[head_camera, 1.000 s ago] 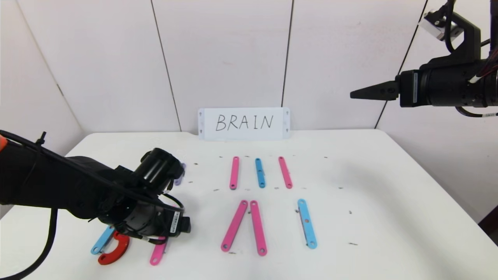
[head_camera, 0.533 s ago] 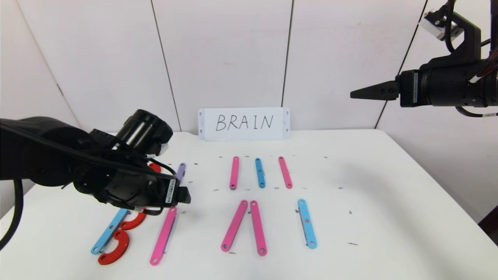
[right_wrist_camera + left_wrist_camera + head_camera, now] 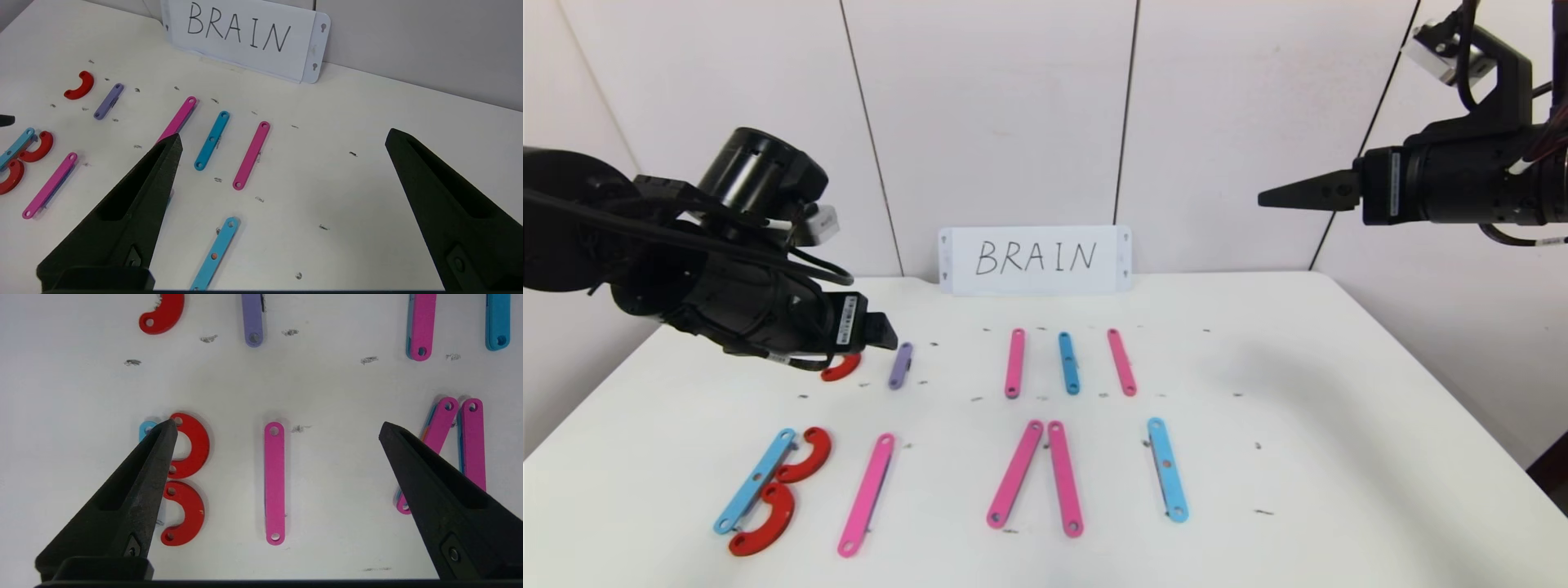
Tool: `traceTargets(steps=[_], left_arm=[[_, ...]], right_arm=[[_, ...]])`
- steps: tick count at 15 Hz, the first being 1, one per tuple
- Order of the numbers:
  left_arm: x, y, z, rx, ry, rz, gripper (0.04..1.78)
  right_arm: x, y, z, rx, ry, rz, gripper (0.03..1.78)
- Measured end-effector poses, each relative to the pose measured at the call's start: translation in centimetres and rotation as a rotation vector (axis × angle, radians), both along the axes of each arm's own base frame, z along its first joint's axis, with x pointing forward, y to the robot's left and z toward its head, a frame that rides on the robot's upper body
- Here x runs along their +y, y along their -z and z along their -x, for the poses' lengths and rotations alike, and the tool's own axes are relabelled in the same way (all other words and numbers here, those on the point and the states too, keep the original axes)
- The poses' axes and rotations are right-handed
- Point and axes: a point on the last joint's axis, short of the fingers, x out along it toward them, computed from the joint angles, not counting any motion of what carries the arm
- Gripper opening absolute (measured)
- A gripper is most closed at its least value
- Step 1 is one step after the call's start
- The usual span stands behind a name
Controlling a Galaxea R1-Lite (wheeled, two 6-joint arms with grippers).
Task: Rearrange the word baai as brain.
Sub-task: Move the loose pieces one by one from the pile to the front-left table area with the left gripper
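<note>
Letter pieces lie flat in a row on the white tabletop [image 3: 1339, 457], below and in front of the left claw [image 3: 278, 428], with bare surface between pieces and toward the right edge. The left claw hangs above the table's left part, spread wide and empty, touching nothing. The right claw [image 3: 282, 139] is parked high on the right, likewise spread and empty.

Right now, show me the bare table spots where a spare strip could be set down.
Widest bare room: the white table right of the near light-blue plastic strip. Another patch lies between the handwritten BRAIN card and the far pink strip. Crowded: the near-left corner, where the red curved pieces touch a light-blue bar.
</note>
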Motion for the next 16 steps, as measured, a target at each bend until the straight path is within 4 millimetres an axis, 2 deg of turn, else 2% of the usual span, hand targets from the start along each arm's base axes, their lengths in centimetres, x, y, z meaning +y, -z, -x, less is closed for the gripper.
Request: traceTargets(steps=[7,16], left_arm=[[2.8,1.3,-4.1,0.013,-0.072,-0.041,1.73],[6.0,5.4,-10.0,0.114,-0.085,-0.026,1.73]], right_arm=[[0.0,0.0,0.0,0.001,0.0,0.0,1.74],[0.0,0.1,-0.1,0.003,0.0,0.001,1.74]])
